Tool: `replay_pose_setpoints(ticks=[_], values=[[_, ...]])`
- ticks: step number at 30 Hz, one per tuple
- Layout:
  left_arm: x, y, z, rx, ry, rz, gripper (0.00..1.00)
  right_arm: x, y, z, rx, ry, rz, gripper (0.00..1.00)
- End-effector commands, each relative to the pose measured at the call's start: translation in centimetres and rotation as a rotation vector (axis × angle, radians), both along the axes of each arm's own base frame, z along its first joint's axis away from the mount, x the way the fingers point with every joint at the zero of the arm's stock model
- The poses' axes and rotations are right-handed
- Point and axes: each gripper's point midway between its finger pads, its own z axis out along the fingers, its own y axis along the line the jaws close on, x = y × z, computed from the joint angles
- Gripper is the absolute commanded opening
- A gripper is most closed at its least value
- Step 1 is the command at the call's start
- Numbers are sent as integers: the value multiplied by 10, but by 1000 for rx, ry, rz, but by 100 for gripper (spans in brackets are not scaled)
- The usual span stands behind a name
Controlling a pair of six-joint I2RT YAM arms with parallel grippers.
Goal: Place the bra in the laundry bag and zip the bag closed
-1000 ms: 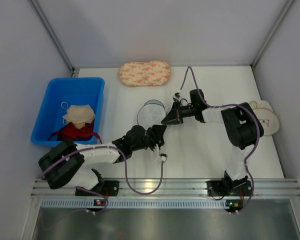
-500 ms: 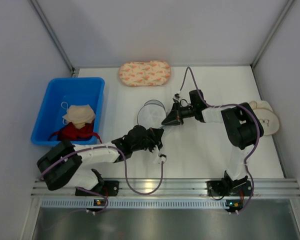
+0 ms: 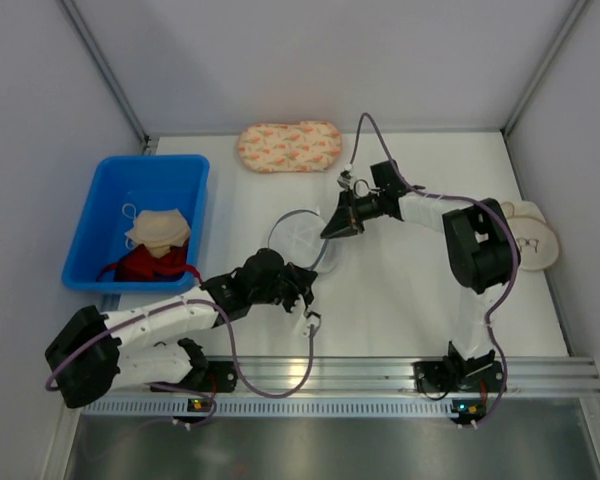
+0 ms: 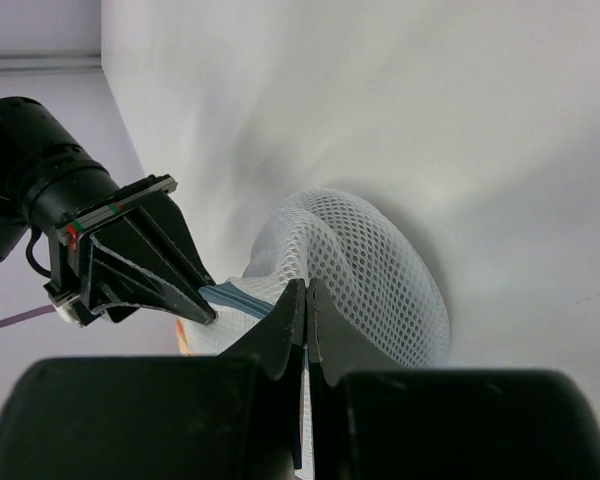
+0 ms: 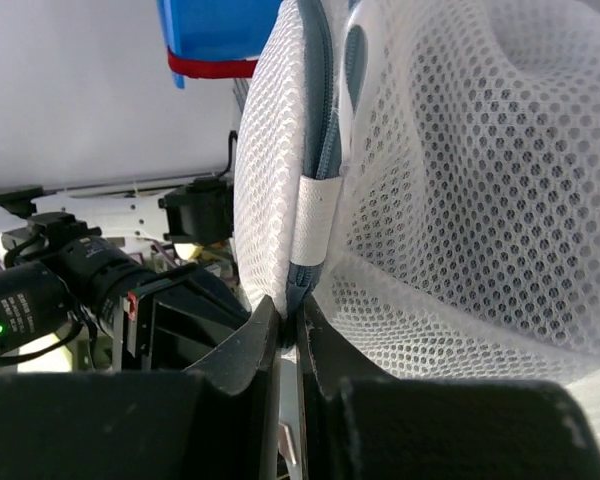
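Note:
The laundry bag (image 3: 298,236) is a round white mesh bag held up between both grippers near the table's middle. My left gripper (image 3: 309,270) is shut on the bag's near edge; in the left wrist view (image 4: 305,292) its jaws are pressed together on the blue zip strip, with the mesh dome (image 4: 380,270) just beyond. My right gripper (image 3: 328,232) is shut on the bag's right edge; in the right wrist view (image 5: 290,316) its jaws pinch the grey-blue zip seam (image 5: 320,160) of the bag. The black bra shows in no view.
A blue plastic bin (image 3: 100,215) at the left holds a beige cloth (image 3: 158,229) and red fabric. A peach patterned pouch (image 3: 289,146) lies at the back. A beige round-cupped bra (image 3: 532,235) lies at the right edge, behind the right arm.
The left arm has swung its base and elbow to the left. The right gripper has barely moved. The bag between them now stands wider and more open-faced to the camera.

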Motion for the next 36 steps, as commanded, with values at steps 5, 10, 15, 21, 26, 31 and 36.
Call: replay_pose_setpoints(ticks=[5, 10, 15, 21, 26, 31, 36], values=[[-6, -19, 15, -77, 218, 60, 0, 17, -9, 7, -86, -142, 33, 34], [14, -33, 28, -140, 287, 174, 0, 13, -29, 18, -151, -194, 36, 55], [27, -50, 47, -222, 298, 206, 0, -1, -47, 32, -176, -176, 42, 53], [37, -60, 53, -236, 278, 211, 0, -28, -30, 30, -145, -100, 89, 53], [37, -69, 55, -235, 329, 209, 0, -42, -8, 21, -136, -80, 153, 44], [24, -65, 53, -195, 385, 184, 0, -33, -5, 21, -145, -86, 148, 5], [-2, -46, 35, -130, 448, 160, 0, -17, -9, 24, -144, -123, 120, 0]])
